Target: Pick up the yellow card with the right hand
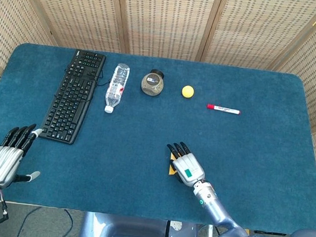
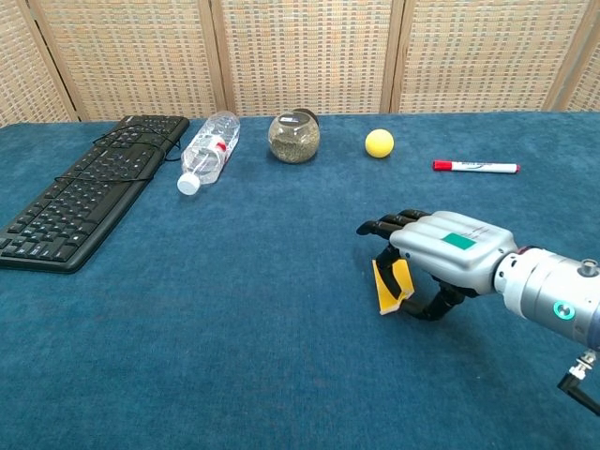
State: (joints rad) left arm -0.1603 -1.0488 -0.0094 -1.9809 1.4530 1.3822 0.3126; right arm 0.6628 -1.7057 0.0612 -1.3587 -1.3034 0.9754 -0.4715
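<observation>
A: From the head view, where do things stand?

B: The right hand [image 1: 187,168] lies over the card [image 1: 171,168] near the front middle of the tabletop [image 1: 266,164]; only a yellow sliver shows at the hand's left edge, so the grip itself is hidden from here; the left hand [image 1: 6,156] hangs at the front left corner, fingers straight and apart, holding nothing; it plays no part.

A: And the chest view?

B: Clearer; the right hand [image 2: 433,262] has its fingers [image 2: 380,227] arched over the card [image 2: 390,285] and the thumb tucked in behind it; the card is tilted up on one edge, bent a little, caught between thumb and fingers; its lower edge looks to be touching the tabletop [image 2: 234,309], or nearly so; I cannot tell which.

A: So how far along?

B: I judge the reach done and the grasp made, or all but made; the lift is what remains; the card is not yet clear of the cloth; a thin card held by a corner may slip as the hand rises, so the pinch wants to be firm first.
</observation>
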